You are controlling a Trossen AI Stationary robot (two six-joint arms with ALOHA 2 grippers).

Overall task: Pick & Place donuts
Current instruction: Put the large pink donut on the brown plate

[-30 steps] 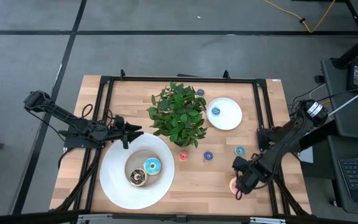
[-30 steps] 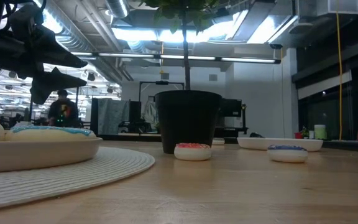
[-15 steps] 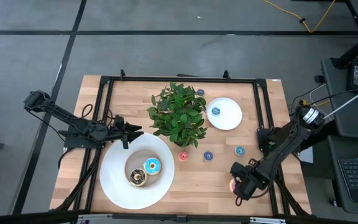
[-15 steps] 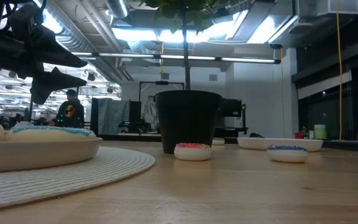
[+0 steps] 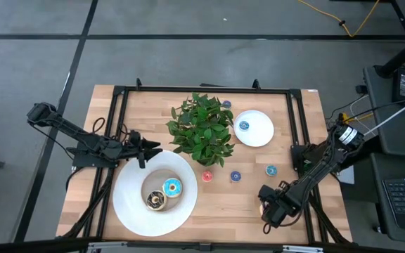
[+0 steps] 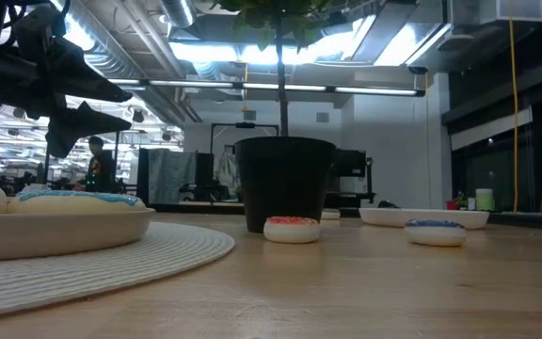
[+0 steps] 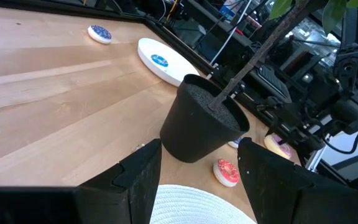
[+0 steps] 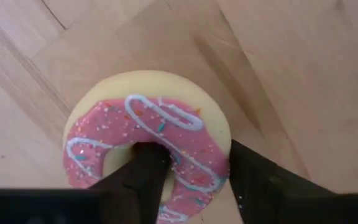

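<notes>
The pink-frosted donut lies flat on the wood near the table's near right corner, and my right gripper stands over it, closing on its ring. In the high view only a sliver of this donut shows. The light-blue donut and the chocolate donut sit in a shallow dish on the big white mat. Tiny donuts lie on the wood: red, blue, teal. Another blue one rests on the small white plate. My left gripper hovers open at the mat's far edge. My right gripper has the pink donut's ring wall between its fingers: one finger goes down into the hole, the other stands at the outer rim. The fingers come from above, pointing down. The donut lies flat on the table.
A potted plant stands mid-table, its black pot just ahead of my left gripper. The small white plate lies right of it, and one more tiny donut near the far edge. A black frame rail borders the table.
My right gripper has shifted a little toward the table's left and near edge, coming over the pink donut so that less of it shows from above. The left arm has kept still. A person far off in the room has moved about.
</notes>
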